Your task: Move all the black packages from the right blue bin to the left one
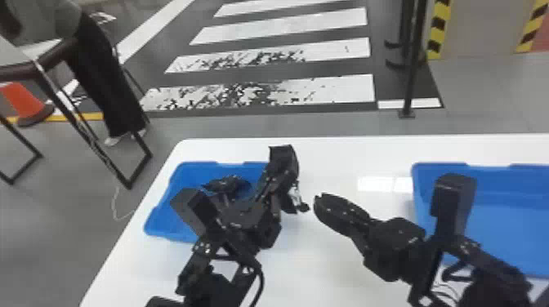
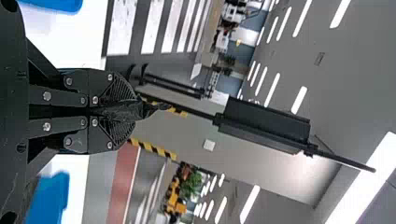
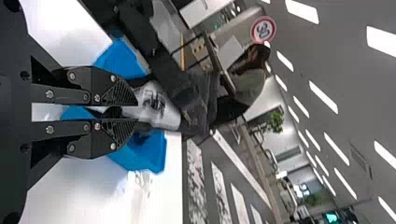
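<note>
In the head view, my left gripper (image 1: 269,185) is just past the right edge of the left blue bin (image 1: 161,222), shut on a black package (image 1: 282,154). The left wrist view has my left gripper (image 2: 135,110) with the dark crumpled package (image 2: 122,112) pinched between its fingers. Another dark package (image 1: 224,184) lies in the left bin. My right gripper (image 1: 320,201) stands between the two bins, narrowly open. From the right wrist, beyond my right gripper (image 3: 135,112), a whitish printed surface (image 3: 161,109) appears beside the left arm. The right blue bin (image 1: 494,192) is partly behind the right arm.
Both bins stand on a white table (image 1: 335,159), whose far edge runs behind them. The right arm's wrist overlaps the near left part of the right bin. Beyond the table, a black post (image 1: 411,73) stands on the floor.
</note>
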Controlling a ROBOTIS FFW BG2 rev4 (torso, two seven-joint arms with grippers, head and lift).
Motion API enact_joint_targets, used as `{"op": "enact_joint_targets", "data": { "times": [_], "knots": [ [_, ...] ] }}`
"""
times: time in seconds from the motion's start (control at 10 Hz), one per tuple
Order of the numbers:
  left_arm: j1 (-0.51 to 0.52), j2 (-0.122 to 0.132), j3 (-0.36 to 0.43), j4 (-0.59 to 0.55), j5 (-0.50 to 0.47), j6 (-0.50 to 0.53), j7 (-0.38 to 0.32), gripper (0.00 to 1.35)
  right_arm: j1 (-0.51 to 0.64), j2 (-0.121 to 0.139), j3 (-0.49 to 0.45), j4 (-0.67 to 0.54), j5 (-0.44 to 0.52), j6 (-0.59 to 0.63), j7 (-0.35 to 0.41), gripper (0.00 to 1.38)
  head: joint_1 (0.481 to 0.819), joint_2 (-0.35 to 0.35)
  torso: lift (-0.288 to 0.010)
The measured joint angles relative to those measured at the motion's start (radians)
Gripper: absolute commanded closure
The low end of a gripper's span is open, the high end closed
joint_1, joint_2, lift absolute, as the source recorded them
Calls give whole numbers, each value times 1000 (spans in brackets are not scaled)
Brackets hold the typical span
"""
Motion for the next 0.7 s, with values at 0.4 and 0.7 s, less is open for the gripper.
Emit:
{"op": "enact_joint_targets", "data": {
  "times": [0.4, 0.7],
  "knots": [
    [-151, -11, 215, 272, -339, -146, 73, 1220, 93, 13, -130, -21, 3, -52, 21, 1024, 695, 350, -132],
    [-197, -13, 253, 382, -367, -194, 84, 162, 174, 32, -252, -57, 39, -63, 47, 423, 695, 350, -132]
  ]
}}
